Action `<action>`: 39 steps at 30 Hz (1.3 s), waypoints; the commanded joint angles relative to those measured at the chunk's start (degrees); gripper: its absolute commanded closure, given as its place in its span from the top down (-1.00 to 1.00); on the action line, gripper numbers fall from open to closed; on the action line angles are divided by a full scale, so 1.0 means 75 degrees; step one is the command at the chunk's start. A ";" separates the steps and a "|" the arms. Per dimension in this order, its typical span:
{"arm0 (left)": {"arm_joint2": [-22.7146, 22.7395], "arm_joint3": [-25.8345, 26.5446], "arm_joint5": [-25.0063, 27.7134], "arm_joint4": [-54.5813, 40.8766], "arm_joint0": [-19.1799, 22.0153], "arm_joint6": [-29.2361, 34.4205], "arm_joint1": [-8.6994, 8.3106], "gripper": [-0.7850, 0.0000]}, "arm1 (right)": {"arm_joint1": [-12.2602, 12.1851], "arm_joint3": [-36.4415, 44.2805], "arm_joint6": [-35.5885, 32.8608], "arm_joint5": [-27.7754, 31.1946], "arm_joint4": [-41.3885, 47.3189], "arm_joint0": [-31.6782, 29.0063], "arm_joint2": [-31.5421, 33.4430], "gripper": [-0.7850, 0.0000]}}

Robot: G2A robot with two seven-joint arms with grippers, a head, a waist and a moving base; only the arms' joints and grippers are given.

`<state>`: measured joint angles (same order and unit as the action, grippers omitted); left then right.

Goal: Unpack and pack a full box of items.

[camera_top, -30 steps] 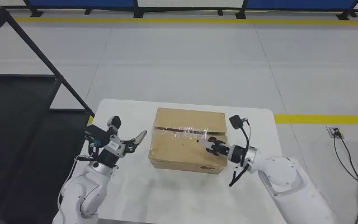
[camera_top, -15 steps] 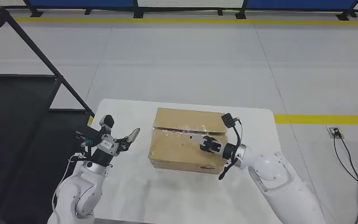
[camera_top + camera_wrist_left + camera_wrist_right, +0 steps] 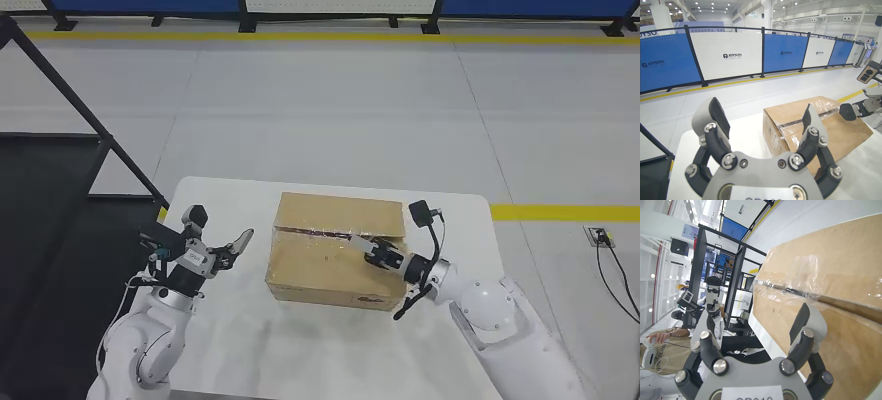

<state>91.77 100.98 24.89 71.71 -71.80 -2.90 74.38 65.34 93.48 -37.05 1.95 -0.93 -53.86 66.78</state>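
Right tool shifted slightly, brown box taped shut

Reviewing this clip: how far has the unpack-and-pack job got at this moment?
Done: nothing yet; the box sits closed on the table, with clear tape across its top seam. In hand: the right gripper, open, is over the top beside that tape; the left gripper hangs open next to the box, apart from it. Left: opening, unpacking, repacking.
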 commanded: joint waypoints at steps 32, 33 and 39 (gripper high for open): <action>0.0127 -0.0085 -0.0154 -0.0236 -0.0153 -0.0174 -0.0182 1.00 | 0.0335 -0.0811 0.0704 -0.0062 -0.0570 0.1175 -0.0880 1.00; 0.0124 -0.0087 -0.0149 -0.0247 -0.0150 -0.0166 -0.0187 1.00 | 0.0342 -0.0833 0.0724 -0.0101 -0.0653 0.1193 -0.0905 1.00; 0.0101 -0.0086 -0.0113 -0.0238 -0.0114 -0.0139 -0.0220 1.00 | 0.0328 -0.0635 0.1016 -0.0243 -0.1402 0.1056 -0.0882 1.00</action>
<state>92.58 100.33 23.99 69.84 -72.70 -3.92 72.78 67.84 88.36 -30.01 0.63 -10.26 -45.68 59.99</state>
